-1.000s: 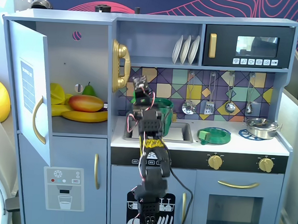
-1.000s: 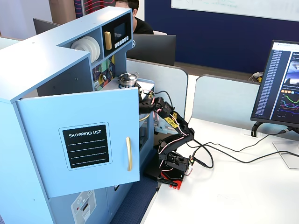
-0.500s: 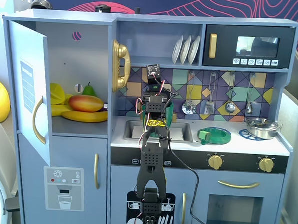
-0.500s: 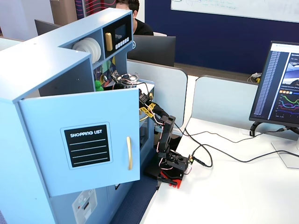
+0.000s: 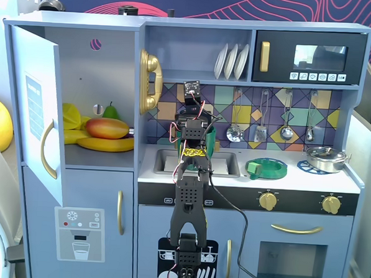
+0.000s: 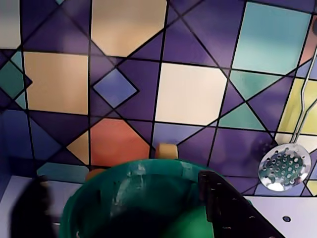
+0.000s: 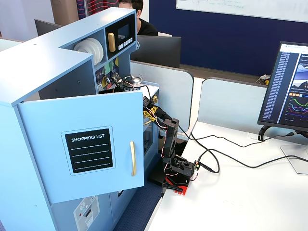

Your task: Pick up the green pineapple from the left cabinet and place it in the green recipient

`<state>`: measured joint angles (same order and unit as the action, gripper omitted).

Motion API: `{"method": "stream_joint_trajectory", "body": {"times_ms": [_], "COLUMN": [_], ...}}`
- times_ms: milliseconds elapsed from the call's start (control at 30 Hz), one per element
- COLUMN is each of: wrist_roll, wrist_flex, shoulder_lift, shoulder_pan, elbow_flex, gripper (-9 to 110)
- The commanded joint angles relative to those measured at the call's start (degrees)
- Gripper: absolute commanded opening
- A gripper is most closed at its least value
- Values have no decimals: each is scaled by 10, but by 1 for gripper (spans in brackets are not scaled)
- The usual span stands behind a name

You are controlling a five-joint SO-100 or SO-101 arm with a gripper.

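Observation:
In the wrist view my gripper [image 6: 121,181] hangs over the mouth of the green recipient [image 6: 148,173], a dark-green bucket against the tiled backsplash. The black right jaw stands at the bucket's right rim. The left jaw is a dark blur far to the left, so the jaws stand wide apart. A brighter green patch, the green pineapple [image 6: 190,224], shows inside the bucket beside the right jaw; its shape is cut off. In a fixed view the arm [image 5: 190,195] covers most of the recipient [image 5: 216,142] by the sink. The left cabinet [image 5: 96,66] stands open, its door [image 5: 35,106] swung left.
The cabinet shelf holds a mango [image 5: 107,128], banana [image 5: 104,144] and green pear [image 5: 111,111]. A flat green dish [image 5: 266,168] and a steel pan [image 5: 324,159] sit on the counter to the right. A slotted spoon [image 6: 285,168] hangs on the backsplash. The open door [image 7: 91,144] hides the cabinet in the other fixed view.

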<state>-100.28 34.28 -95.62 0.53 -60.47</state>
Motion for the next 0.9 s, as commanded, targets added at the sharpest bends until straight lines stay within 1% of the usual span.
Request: {"method": "stream_joint_trajectory", "body": {"times_ms": [0, 100, 167, 333, 533, 867], "wrist_roll": [6, 8, 8, 18, 29, 47], "wrist_flex": [-21, -22, -22, -7, 64, 92], "shoulder_lift": [-4, -26, -72, -266, -490, -703], "shoulder_pan": [14, 18, 18, 33, 34, 30], "elbow_flex": [32, 10, -37, -234, -474, -806], "gripper": [37, 37, 37, 37, 37, 37]}}
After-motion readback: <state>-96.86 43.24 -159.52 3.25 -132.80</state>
